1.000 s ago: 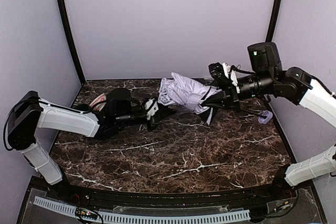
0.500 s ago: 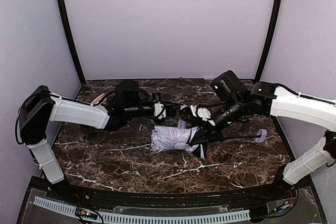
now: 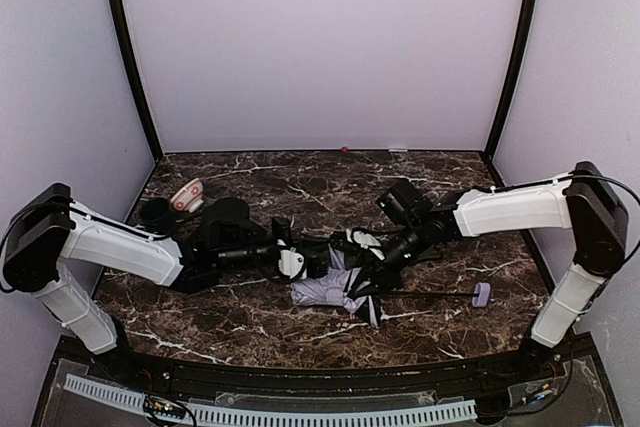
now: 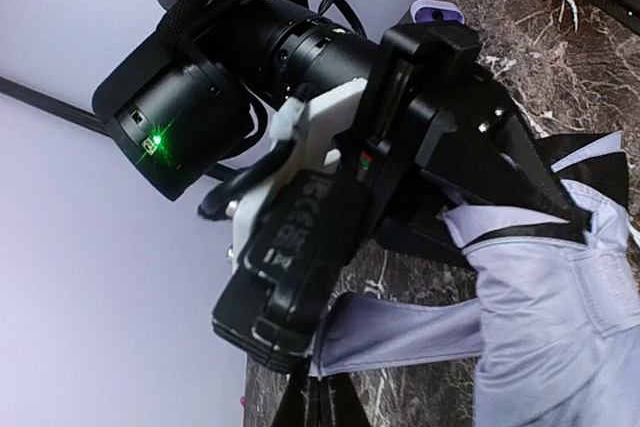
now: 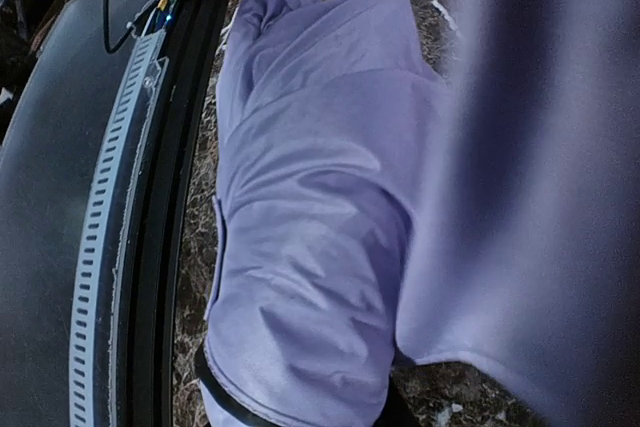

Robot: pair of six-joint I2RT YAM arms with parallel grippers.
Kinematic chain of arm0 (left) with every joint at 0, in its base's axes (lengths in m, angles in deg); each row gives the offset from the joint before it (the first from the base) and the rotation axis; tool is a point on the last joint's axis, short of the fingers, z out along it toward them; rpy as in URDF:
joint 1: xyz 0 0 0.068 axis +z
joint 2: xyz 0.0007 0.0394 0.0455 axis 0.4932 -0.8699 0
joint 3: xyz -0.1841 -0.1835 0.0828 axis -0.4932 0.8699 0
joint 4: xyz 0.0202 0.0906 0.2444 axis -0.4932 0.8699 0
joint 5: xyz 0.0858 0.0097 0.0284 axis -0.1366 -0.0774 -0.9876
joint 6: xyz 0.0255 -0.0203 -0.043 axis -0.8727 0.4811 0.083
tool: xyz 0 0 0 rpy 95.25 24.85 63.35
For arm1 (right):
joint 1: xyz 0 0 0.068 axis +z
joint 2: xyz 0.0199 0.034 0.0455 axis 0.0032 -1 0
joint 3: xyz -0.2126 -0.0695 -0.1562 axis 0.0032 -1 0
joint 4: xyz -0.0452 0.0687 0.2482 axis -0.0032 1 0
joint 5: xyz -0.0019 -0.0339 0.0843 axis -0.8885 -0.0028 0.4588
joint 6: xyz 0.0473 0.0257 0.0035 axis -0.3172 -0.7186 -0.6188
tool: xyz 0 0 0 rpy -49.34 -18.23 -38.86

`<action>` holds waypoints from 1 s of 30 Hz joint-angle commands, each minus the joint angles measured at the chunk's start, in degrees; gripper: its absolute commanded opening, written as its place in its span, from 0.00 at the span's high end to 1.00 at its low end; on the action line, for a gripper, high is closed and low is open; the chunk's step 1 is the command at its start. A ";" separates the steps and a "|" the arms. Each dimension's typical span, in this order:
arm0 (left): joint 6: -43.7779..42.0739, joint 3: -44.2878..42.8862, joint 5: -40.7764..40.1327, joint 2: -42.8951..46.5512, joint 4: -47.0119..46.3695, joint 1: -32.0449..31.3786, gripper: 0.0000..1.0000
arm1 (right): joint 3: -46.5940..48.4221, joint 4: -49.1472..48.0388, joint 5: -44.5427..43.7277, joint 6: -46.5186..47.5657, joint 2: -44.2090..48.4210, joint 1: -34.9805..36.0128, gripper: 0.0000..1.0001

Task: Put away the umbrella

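umbrella is held bunched just above the tabletop, right jaws clamped on its fabric, left jaws shut tight on its strap.

— Where was the umbrella?
— Held bunched above the marble table, near the middle. Its thin shaft ran right to the knob handle.
— And the arms?
— Both reached in low. The left gripper sat at the fabric's left edge, jaws together. The right gripper sat at its upper right, jaws hidden.
— Anything else?
— A red-patterned bowl, well apart, back left.
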 commanded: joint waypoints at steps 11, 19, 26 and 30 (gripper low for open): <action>9.09 8.58 -11.43 5.13 -8.04 -8.88 1.00 | 3.44 -10.96 1.21 -13.64 -14.68 -7.39 1.00; 6.30 8.54 -16.98 -4.20 -2.22 -9.03 1.00 | 6.18 -11.25 2.60 -16.34 -20.55 -8.86 0.92; 9.77 7.39 -12.88 -6.04 6.43 -9.33 1.00 | 4.41 -16.41 0.68 -25.12 -21.13 -12.27 0.77; 8.71 5.75 -14.61 -10.09 12.20 -9.33 1.00 | 3.62 -18.10 1.30 -26.84 -20.60 -12.41 0.66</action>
